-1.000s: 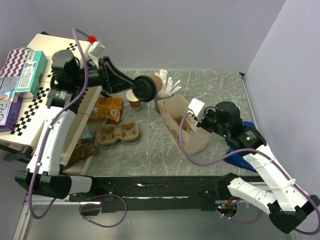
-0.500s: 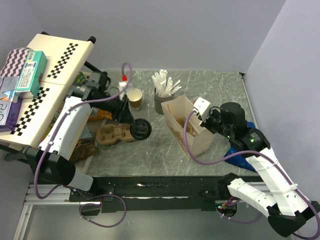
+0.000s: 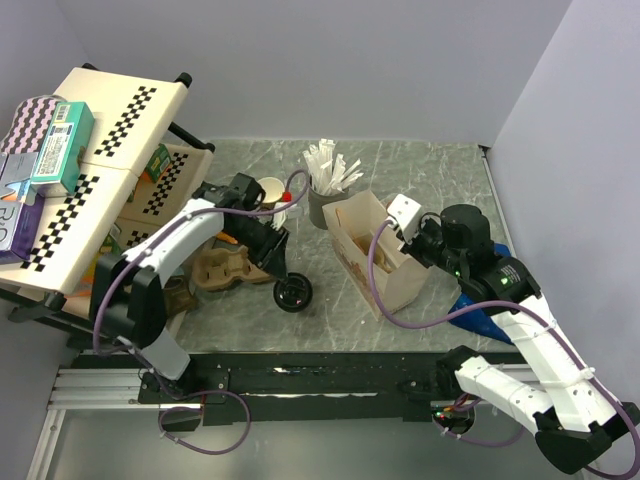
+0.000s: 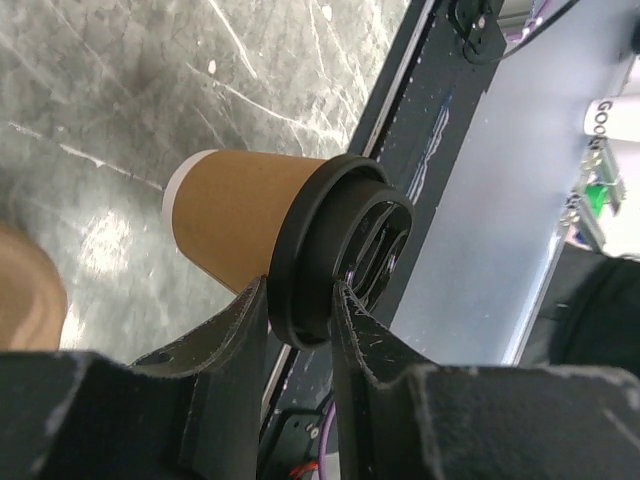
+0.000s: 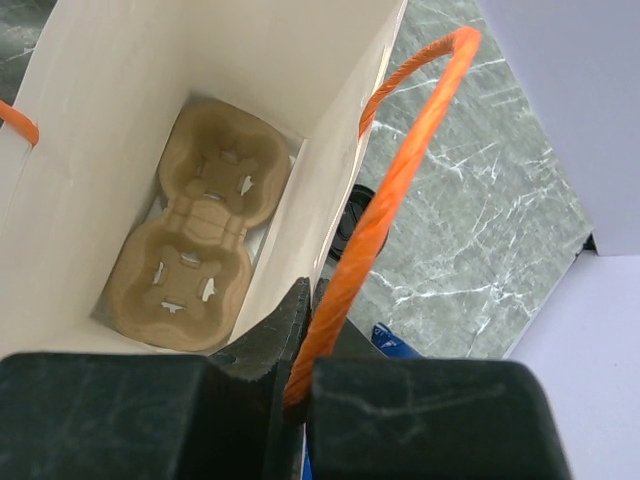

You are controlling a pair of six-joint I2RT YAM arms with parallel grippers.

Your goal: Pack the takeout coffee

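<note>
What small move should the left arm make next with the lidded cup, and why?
Probably lower the lidded cup onto the table. The left gripper pinches its black lid with the cup upright, while the right gripper holds the paper bag by its orange handle, the cup carrier inside empty.

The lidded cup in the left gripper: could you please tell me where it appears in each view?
Top external: lidded cup low centre-left, in the left gripper, right of the carrier.
Left wrist: centre, base pointing left, lid pinched between the fingers.
Right wrist: cannot tell; a dark round patch shows past the bag wall.
Shared landmark: the marble table.
</note>
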